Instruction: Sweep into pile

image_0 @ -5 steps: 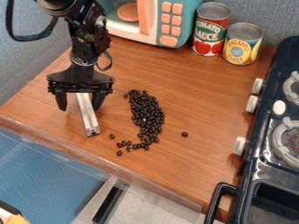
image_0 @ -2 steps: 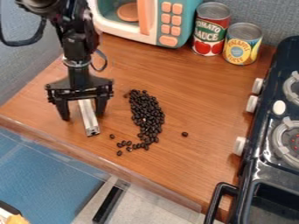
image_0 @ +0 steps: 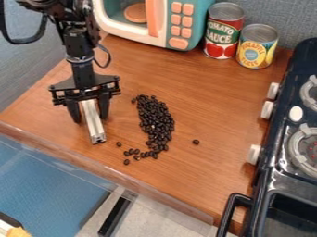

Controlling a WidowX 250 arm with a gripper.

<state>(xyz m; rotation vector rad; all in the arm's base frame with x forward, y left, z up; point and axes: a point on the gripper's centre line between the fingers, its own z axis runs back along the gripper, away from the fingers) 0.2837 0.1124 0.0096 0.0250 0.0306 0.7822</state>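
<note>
Beans (image_0: 156, 121) in a curved heap on the counter (image_0: 186, 180); end effector (image_0: 90, 120) released.
Stragglers trail from the heap's near end; one bean lies apart, toward the stove (image_0: 278, 155). Metal bar (image_0: 94, 126) left of heap, fingers spread either side. Beyond: yellow can (image_0: 256, 52), red can (image_0: 223, 34), toy microwave (image_0: 160, 28).

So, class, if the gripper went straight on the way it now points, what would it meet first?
The gripper would probably meet the wooden counter, a finger on either side of the metal bar; depth is unclear, so the bar might come first.
</note>
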